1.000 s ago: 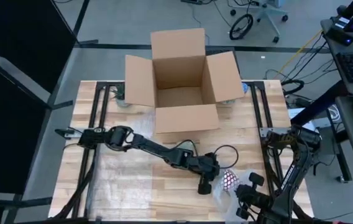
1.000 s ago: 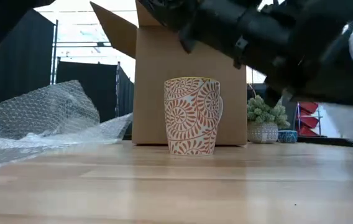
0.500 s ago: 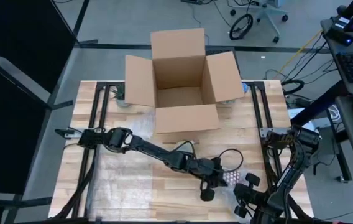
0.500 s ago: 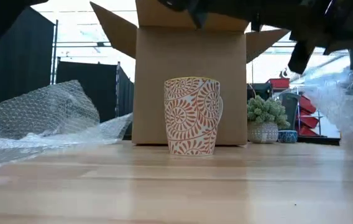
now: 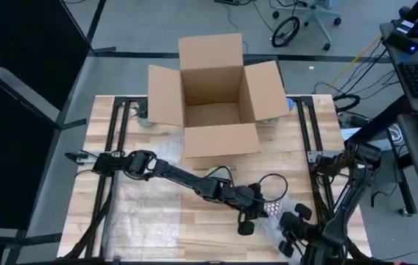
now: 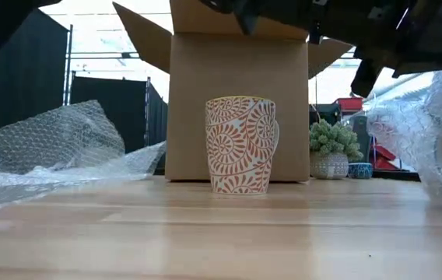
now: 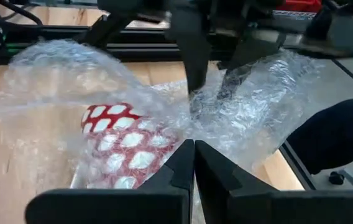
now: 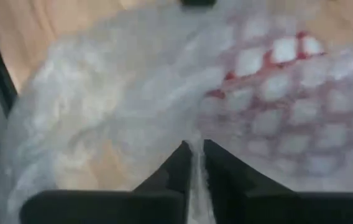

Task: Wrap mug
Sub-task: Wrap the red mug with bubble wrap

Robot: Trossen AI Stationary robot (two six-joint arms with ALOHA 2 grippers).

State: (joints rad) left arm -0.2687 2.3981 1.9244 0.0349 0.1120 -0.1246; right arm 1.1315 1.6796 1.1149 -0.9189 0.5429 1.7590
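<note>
Pinching a fold of bubble wrap (image 7: pixel 58 87) between pressed-together fingers, the left hand (image 7: pixel 194 163) reached toward the bench's (image 5: pixel 150 213) near right corner. The right hand (image 8: pixel 194 163), also closed on the film, worked at that same corner. Between them lay the mug (image 7: pixel 123 146), red-and-white patterned, already under a layer of wrap, so the wrapping looked partly done, with tucking and closing left. The bench edge ran just beside the bundle, leaving little room rightward. A second, orange-patterned mug (image 6: pixel 241 145) stood bare before the cardboard box (image 5: pixel 216 96).
</note>
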